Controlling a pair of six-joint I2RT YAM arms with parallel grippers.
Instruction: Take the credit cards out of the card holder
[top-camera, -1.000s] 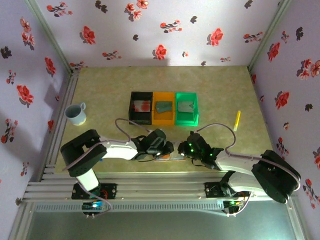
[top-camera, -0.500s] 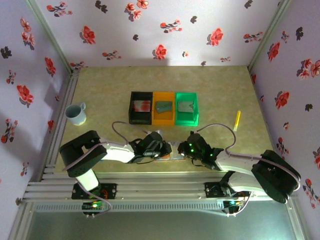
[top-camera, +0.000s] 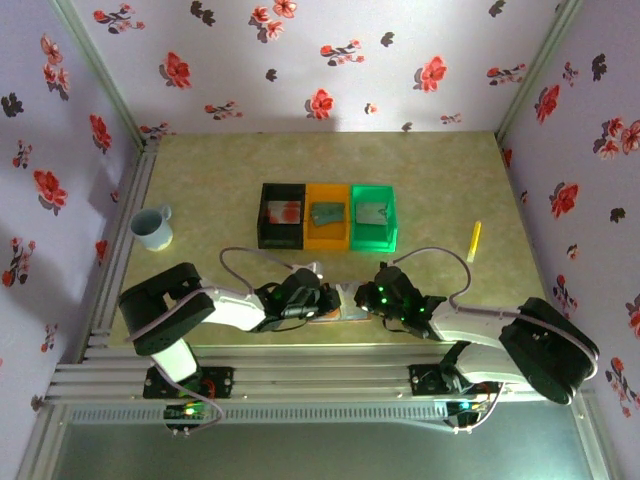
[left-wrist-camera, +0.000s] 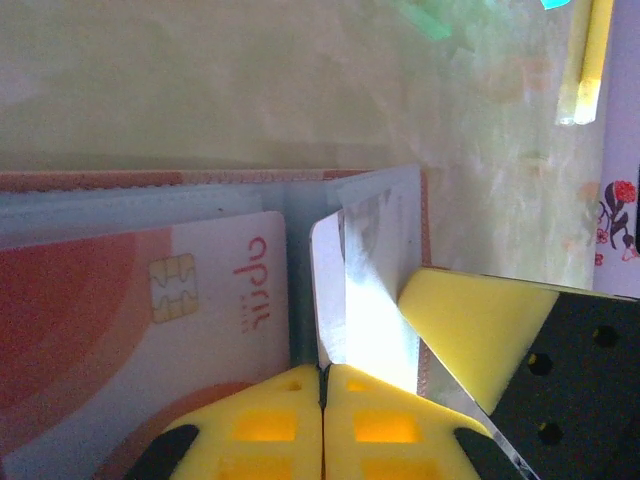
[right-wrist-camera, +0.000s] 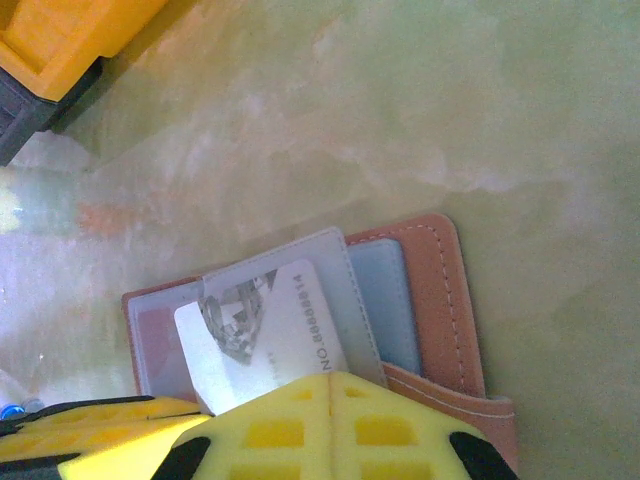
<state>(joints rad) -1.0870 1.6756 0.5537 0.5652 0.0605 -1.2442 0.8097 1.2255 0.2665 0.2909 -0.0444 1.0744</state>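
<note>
The card holder lies open on the table near the front edge, pinkish-tan outside with blue-grey sleeves. A white credit card with a silvery pattern sticks out of one sleeve. My left gripper is shut on this card's corner. A second credit card, pale with red-orange and a chip, sits in the sleeve beside it. My right gripper is shut, its tips over the holder's near edge and the white card. In the top view the left gripper and the right gripper meet over the holder.
A black bin, an orange bin and a green bin stand in a row mid-table, each with a card inside. A pale blue mug is at the left. A yellow pen lies at the right.
My left gripper has stayed low over the holder and its jaws have closed onto the white card's corner. The right arm has stayed put.
</note>
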